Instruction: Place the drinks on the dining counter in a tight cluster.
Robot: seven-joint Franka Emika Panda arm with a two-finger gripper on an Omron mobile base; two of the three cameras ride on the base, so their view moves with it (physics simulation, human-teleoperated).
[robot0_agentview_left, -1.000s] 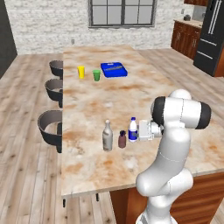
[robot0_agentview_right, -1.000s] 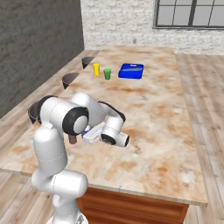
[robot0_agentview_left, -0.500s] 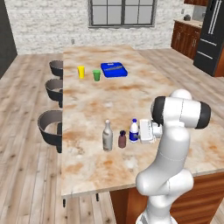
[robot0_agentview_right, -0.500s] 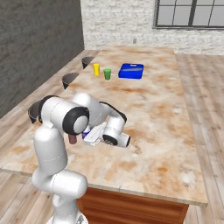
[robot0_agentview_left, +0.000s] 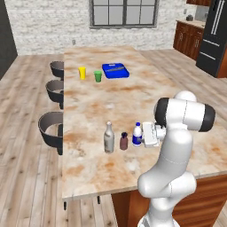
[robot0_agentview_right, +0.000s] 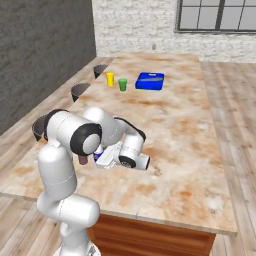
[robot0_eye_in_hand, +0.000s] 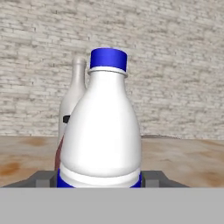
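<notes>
1. The counter [robot0_agentview_left: 106, 95] runs long under the arm, with three stools [robot0_agentview_left: 49, 128] along its far-left edge, well away from the jaws.
2. The arm [robot0_agentview_left: 177, 146] stands tall at the near edge, folds at its big dark-capped elbow, and reaches low and level to its left across the stone.
3. Well ahead of the jaws up the counter lies a blue tray [robot0_agentview_left: 116, 70], with a green cup [robot0_agentview_left: 98, 76] and a yellow cup [robot0_agentview_left: 82, 72] beside it.
4. The gripper [robot0_agentview_left: 142, 138] lies horizontal, just above the surface, jaws partly apart and clamped on the white bottle's base.
5. The white bottle [robot0_eye_in_hand: 104, 131], blue cap and blue band, stands upright between the fingers [robot0_eye_in_hand: 43, 178] in the hand view.
6. Just beyond the jaws stands the grey bottle [robot0_agentview_left: 109, 138], upright, farthest in the row.
7. Between those two sits the short brown bottle [robot0_agentview_left: 123, 141], close beside the white one; I cannot tell whether they touch.
</notes>
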